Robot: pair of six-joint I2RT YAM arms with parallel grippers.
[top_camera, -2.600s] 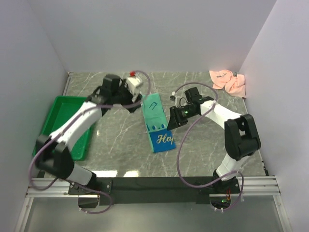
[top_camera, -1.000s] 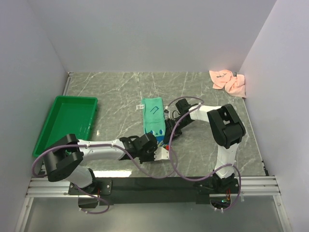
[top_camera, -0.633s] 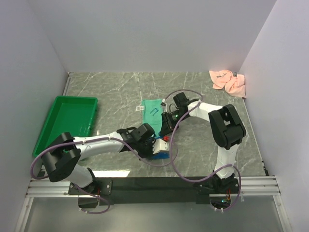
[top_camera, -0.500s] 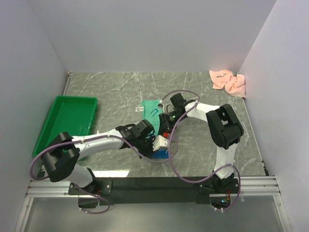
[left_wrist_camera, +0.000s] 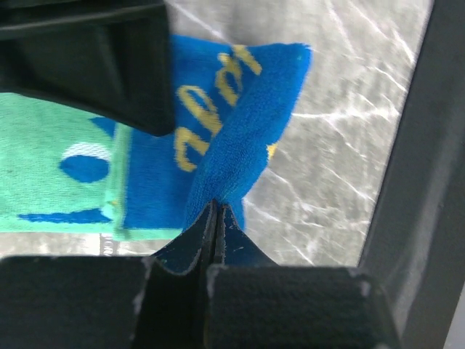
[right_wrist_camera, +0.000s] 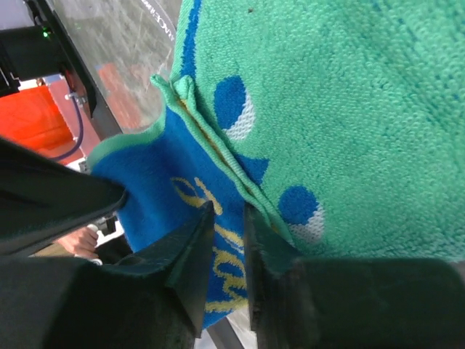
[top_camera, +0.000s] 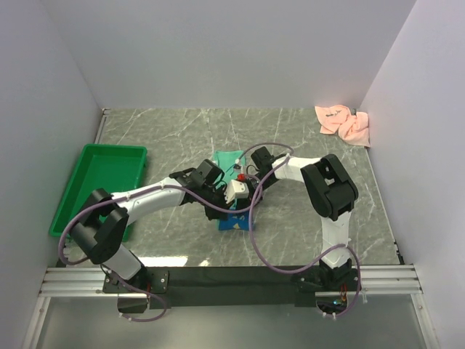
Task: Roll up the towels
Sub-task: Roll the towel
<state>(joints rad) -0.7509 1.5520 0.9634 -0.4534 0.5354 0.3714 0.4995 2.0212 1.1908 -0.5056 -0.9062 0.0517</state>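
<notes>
Moved: left gripper (left_wrist_camera: 216,211) has travelled from the near table edge toward the centre, drawing the blue lettered end of the towel (top_camera: 229,157) back over its green length.
State of left gripper: jaws pressed together on a ridge of the blue end.
State of right gripper (right_wrist_camera: 227,218): fingers a narrow slit apart at the towel hem; whether they pinch cloth cannot be told.
Place of towel: mid-table between both wrists, far end flat, near end raised in a loose fold.
Second, pink towel (top_camera: 343,122): far right corner, crumpled.
Risk: the thin pinch may slip, or a one-sided pull may skew the fold into a slack, crooked roll; the crowded wrists may collide.
</notes>
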